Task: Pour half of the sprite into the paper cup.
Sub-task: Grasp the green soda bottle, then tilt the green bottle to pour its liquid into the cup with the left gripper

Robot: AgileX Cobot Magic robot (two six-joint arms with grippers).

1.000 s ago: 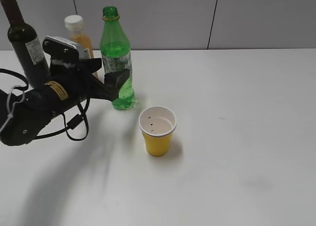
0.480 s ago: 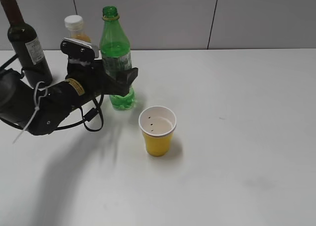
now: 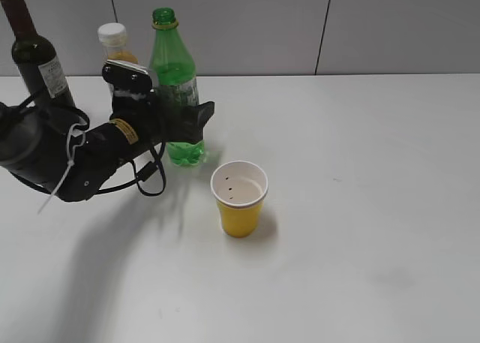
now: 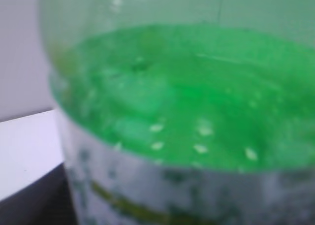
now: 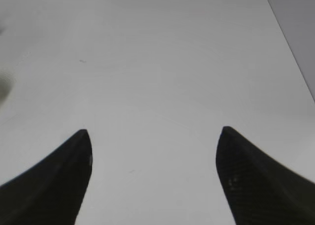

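Note:
The sprite [image 3: 174,65], a tall green bottle with a green cap, stands on the white table at the back left. It fills the left wrist view [image 4: 172,102], very close and blurred. My left gripper [image 3: 191,121] reaches in from the left with its jaws round the bottle at label height. The near finger crosses the label and the far finger is hidden, so I cannot tell whether the jaws press on it. The yellow paper cup [image 3: 240,200] stands upright to the front right of the bottle. My right gripper [image 5: 155,136] is open and empty over bare table.
A dark wine bottle [image 3: 34,54] and an orange juice bottle [image 3: 114,39] with a white cap stand behind my left arm, close to the sprite. A grey panelled wall runs behind the table.
My left arm has swung right and forward until its jaws sit round the sprite bottle. The bottle's top has shifted slightly left. The cup has not moved.

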